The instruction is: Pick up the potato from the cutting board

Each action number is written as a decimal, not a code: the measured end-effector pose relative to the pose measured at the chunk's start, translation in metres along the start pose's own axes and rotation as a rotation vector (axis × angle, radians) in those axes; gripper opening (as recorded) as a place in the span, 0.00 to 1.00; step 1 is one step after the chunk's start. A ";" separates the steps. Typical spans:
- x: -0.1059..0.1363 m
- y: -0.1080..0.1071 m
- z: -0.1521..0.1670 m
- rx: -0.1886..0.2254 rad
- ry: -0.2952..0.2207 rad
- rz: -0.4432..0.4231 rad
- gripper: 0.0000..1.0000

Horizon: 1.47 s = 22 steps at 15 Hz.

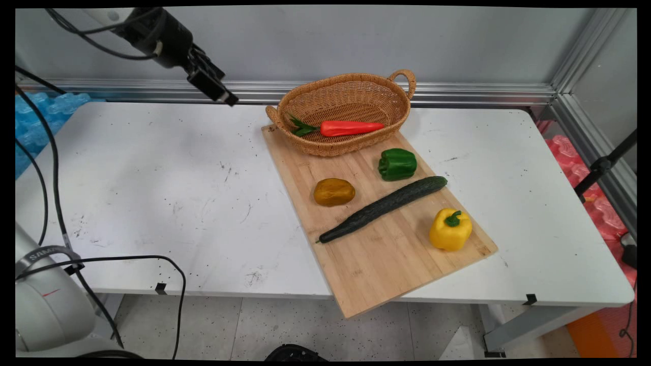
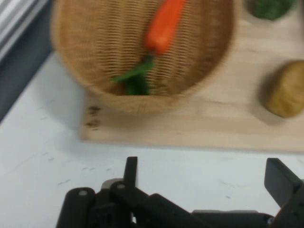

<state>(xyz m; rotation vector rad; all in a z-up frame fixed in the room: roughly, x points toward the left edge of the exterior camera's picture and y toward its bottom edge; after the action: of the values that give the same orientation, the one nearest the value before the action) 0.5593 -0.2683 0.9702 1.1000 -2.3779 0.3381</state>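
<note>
Black two-finger gripper [image 2: 204, 178] up high w/ fingers [image 2: 130, 172] apart, nothing in it, left of brown woven basket [image 1: 351, 84]. Orange carrot w/ green leaves [image 1: 351, 128] lies in basket, basket sits on wood board [image 1: 386, 254].

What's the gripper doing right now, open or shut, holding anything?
Gripper: open, holding nothing, raised above the white table left of the basket.

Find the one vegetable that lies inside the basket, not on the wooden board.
The carrot: it lies in the basket, while both peppers, the cucumber and the potato rest on the board.
</note>
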 end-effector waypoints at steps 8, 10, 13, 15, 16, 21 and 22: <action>0.025 0.035 0.041 -0.189 -0.024 0.291 1.00; 0.033 0.044 0.059 -0.225 -0.028 0.349 1.00; 0.043 0.054 0.088 -0.262 -0.038 0.413 1.00; 0.049 0.060 0.107 -0.280 -0.044 0.438 1.00; 0.052 0.064 0.119 -0.290 -0.049 0.450 1.00; 0.063 0.077 0.175 -0.326 -0.072 0.484 1.00; 0.064 0.079 0.182 -0.329 -0.076 0.488 1.00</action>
<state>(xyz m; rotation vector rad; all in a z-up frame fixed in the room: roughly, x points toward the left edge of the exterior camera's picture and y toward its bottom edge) 0.4033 -0.3347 0.8484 0.3854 -2.6293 0.0583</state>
